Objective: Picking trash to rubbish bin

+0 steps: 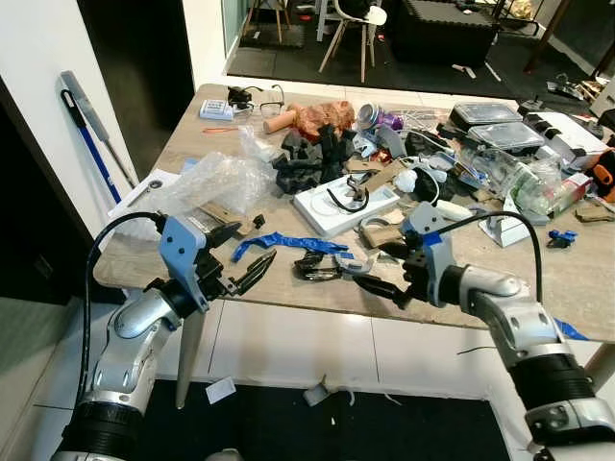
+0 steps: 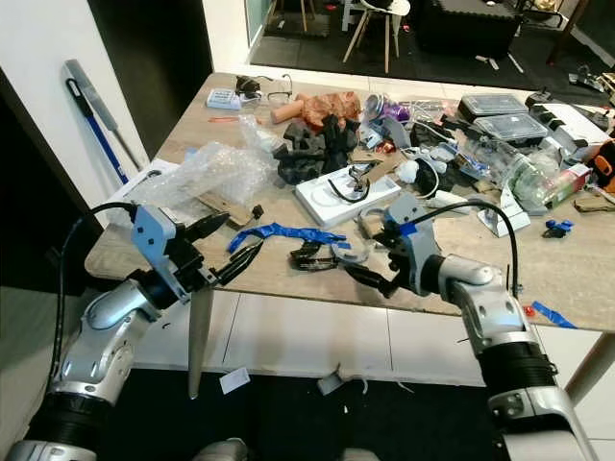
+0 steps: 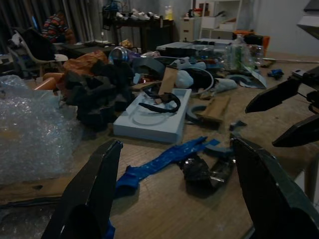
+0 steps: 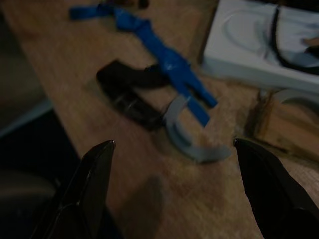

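Trash litters a wooden table point(image 1: 538, 288). Near its front edge lie a blue plastic strip point(image 1: 288, 244), a black crumpled wrapper point(image 1: 317, 266) and a grey curved piece point(image 1: 357, 266). My left gripper point(image 1: 258, 240) hovers open at the table's front left, pointing at the blue strip point(image 3: 164, 159). From the right, my right gripper point(image 1: 367, 263) is open just beside the grey curved piece point(image 4: 192, 144) and the black wrapper point(image 4: 127, 97). Neither gripper holds anything. Behind them sit bubble wrap point(image 1: 211, 182), a white foam tray point(image 1: 332, 213) and black foam chunks point(image 1: 312, 158).
The back and right of the table are crowded with plastic containers point(image 1: 504, 134), bottles and cables. A blue-handled broom point(image 1: 91, 134) leans on the left wall. Paper scraps point(image 1: 221, 389) lie on the floor under the table, by its leg point(image 1: 189, 355). A chair point(image 1: 351, 24) stands beyond.
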You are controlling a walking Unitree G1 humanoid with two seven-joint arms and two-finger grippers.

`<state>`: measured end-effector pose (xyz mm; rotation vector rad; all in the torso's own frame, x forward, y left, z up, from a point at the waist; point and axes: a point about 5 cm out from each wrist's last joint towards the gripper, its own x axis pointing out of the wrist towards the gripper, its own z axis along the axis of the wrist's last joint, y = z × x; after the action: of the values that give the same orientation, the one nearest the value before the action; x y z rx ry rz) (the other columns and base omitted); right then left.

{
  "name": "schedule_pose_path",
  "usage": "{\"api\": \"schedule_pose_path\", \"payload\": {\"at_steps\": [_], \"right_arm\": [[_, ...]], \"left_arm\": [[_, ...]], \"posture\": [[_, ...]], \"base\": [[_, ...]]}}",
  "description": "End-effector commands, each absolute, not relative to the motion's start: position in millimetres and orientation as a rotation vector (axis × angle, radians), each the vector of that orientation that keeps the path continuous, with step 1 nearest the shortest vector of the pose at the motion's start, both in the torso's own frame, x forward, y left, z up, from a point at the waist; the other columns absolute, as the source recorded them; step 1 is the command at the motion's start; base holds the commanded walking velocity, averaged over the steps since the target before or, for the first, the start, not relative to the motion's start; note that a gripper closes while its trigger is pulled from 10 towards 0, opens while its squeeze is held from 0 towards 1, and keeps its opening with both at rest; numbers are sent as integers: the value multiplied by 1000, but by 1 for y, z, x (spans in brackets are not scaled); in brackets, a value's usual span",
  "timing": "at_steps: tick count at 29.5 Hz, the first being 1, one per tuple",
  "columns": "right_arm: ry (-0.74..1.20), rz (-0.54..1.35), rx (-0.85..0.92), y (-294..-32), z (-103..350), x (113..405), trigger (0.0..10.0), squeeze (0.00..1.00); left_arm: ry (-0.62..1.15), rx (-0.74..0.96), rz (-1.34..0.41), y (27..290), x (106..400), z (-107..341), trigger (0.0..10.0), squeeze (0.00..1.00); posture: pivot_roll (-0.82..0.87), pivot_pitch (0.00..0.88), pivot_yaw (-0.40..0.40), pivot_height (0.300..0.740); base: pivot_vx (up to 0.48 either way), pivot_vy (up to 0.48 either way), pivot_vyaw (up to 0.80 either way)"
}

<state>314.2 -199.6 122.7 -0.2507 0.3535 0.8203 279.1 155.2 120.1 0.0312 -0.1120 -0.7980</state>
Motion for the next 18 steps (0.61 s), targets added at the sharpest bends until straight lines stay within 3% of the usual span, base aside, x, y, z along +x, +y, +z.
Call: {"api": "schedule_pose_path", "payload": {"at_steps": [1, 18], "right_arm": [[362, 802, -299, -206, 123, 317, 10000, 0], [286, 798, -151, -209, 113, 325, 10000, 0]], "left_arm": [[-101, 60, -821, 156, 276, 120, 10000, 0], [-102, 75, -841, 159, 271, 125, 10000, 0]], "posture": [[16, 0, -28, 740], [44, 0, -14, 740]], "base": [[0, 0, 0], [0, 0, 0]]}}
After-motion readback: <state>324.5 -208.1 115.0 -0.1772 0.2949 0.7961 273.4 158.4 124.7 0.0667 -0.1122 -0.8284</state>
